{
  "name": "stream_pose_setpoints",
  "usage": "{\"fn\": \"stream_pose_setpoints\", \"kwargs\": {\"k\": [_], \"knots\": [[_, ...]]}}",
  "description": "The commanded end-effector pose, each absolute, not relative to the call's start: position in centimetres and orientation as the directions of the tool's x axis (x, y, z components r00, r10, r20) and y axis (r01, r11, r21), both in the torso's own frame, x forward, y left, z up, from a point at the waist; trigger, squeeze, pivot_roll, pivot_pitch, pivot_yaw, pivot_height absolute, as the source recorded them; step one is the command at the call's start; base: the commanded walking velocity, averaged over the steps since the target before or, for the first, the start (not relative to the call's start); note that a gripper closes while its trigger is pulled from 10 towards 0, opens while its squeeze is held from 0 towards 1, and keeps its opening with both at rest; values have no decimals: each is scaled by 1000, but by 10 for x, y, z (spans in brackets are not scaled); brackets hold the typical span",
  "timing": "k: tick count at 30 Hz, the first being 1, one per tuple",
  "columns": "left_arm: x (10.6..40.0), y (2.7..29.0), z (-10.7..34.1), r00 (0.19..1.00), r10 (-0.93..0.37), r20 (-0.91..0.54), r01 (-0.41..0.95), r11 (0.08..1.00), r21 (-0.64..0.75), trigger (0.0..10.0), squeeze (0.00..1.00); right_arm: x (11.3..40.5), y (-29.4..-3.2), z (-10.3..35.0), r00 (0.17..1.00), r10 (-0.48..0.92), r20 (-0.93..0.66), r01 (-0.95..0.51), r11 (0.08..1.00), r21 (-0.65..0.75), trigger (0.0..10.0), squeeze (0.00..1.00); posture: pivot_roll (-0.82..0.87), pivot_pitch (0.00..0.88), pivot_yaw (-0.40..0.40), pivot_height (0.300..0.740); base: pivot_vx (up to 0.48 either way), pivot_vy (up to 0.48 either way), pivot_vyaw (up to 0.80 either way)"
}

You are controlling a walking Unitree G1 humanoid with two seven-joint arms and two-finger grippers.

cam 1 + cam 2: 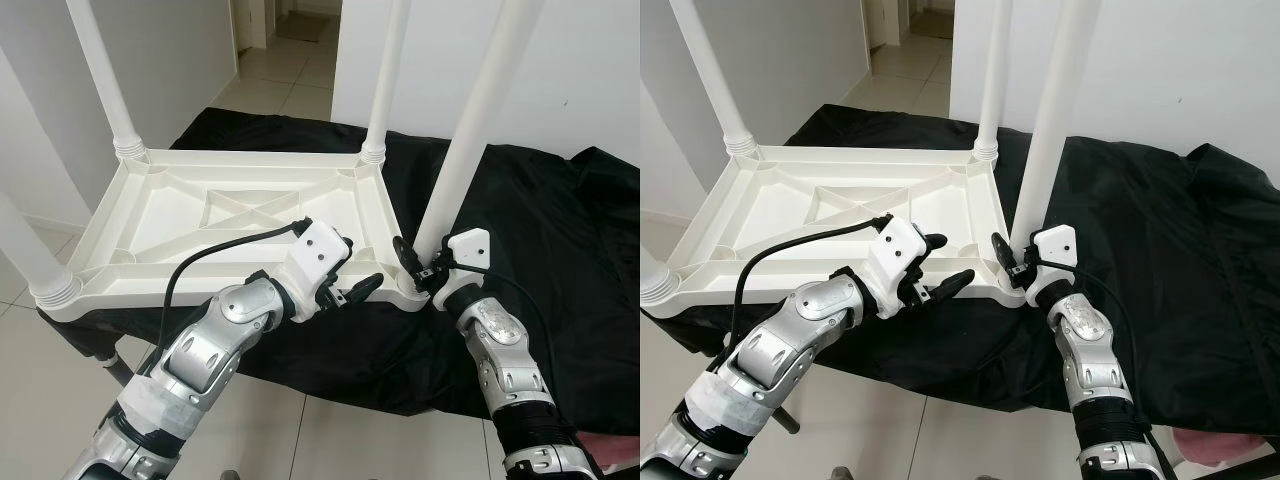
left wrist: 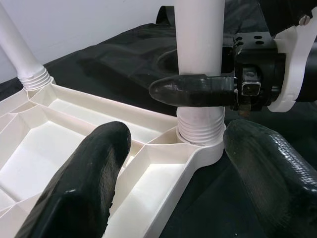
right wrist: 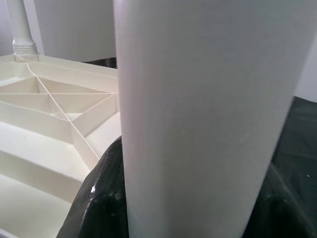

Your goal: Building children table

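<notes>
A white plastic children's table (image 1: 230,215) lies upside down on a black cloth, with its legs standing up from the corners. My right gripper (image 1: 423,262) is shut on the near right leg (image 1: 470,130), low down just above its threaded socket. The right wrist view shows that leg (image 3: 208,99) close up, with dark fingers (image 3: 99,198) on either side. My left gripper (image 1: 360,266) is open at the table's near edge, just left of that corner, holding nothing. The left wrist view looks between its fingertips (image 2: 84,183) at the leg (image 2: 198,49) and at the right gripper's finger (image 2: 193,91) across it.
Other legs rise at the far left (image 1: 105,80), the far right (image 1: 385,80) and the near left corner (image 1: 25,250). The black cloth (image 1: 560,230) spreads to the right. White walls stand close behind, and a tiled hallway (image 1: 290,70) opens beyond. Tiled floor lies below the near edge.
</notes>
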State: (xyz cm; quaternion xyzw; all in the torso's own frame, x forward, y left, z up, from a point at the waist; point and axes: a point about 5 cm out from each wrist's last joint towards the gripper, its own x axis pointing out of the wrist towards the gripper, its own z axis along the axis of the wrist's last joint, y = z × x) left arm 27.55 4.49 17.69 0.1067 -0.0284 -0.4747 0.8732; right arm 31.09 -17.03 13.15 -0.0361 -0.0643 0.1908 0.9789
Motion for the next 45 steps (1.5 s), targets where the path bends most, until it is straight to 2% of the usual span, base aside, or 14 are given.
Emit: {"fn": "stream_pose_setpoints", "kwargs": {"k": [1,10,21,29,39,45], "knots": [[272,42,181,476,-877,-69,863,450,231,10000,0,308,-170,106,928,373,-13,-374,927,-31,10000,0,-19,0,-22,740,0,0,0],[272,42,182,476,-877,-65,862,451,231,10000,0,306,-173,97,945,322,-57,-316,945,89,10000,0,-19,0,-22,740,0,0,0],[272,43,182,476,-877,-67,862,450,233,10000,0,300,-169,89,943,322,-81,-316,946,77,10000,0,-20,0,-19,740,0,0,0],[271,43,182,476,-877,-67,861,450,235,10000,0,287,-161,86,921,387,-42,-389,920,-46,10000,0,-21,0,-17,740,0,0,0],[271,43,182,472,-879,-69,864,446,234,10000,0,282,-165,85,911,409,-51,-411,910,-48,10000,0,-23,0,-13,740,0,0,0],[272,44,183,473,-879,-70,863,446,236,10000,0,289,-168,82,924,366,-108,-363,931,45,10000,0,-21,0,-13,740,0,0,0]]}}
